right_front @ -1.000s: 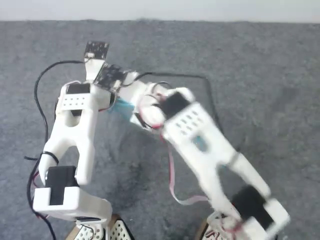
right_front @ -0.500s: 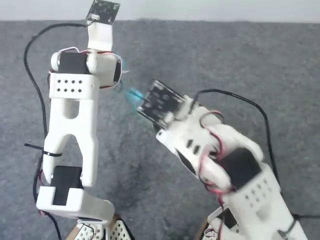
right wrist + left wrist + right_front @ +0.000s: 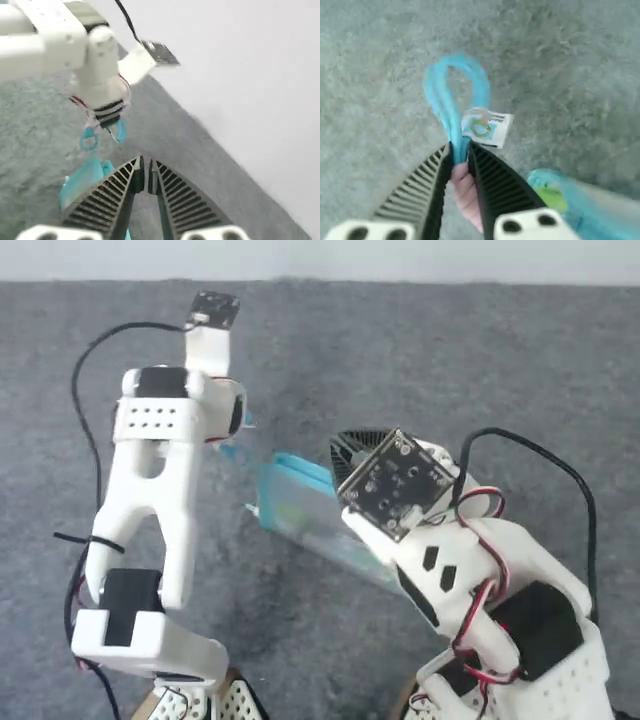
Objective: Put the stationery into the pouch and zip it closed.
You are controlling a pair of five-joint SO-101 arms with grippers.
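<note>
The pouch [image 3: 300, 508] is translucent with a blue edge and lies on the grey carpet between the two arms. Something greenish [image 3: 551, 196] shows through its wall. My left gripper [image 3: 460, 148] is shut on the pouch's blue loop strap [image 3: 455, 87], which carries a small white tag [image 3: 486, 128]. From above, that left gripper [image 3: 232, 432] sits just past the pouch's far left corner. My right gripper [image 3: 146, 175] is shut with nothing in it, raised by the pouch's [image 3: 82, 181] far right side and pointing at the left arm [image 3: 100, 75].
Grey carpet [image 3: 500, 360] covers the whole work area up to a pale wall [image 3: 400, 260] at the back. Black cables [image 3: 540, 455] trail from both arms. The right arm's body [image 3: 500, 600] overhangs the near right part of the pouch.
The right arm has pulled back from the left gripper toward the near right, uncovering the pouch. The left arm rose a little, keeping hold of the strap.
</note>
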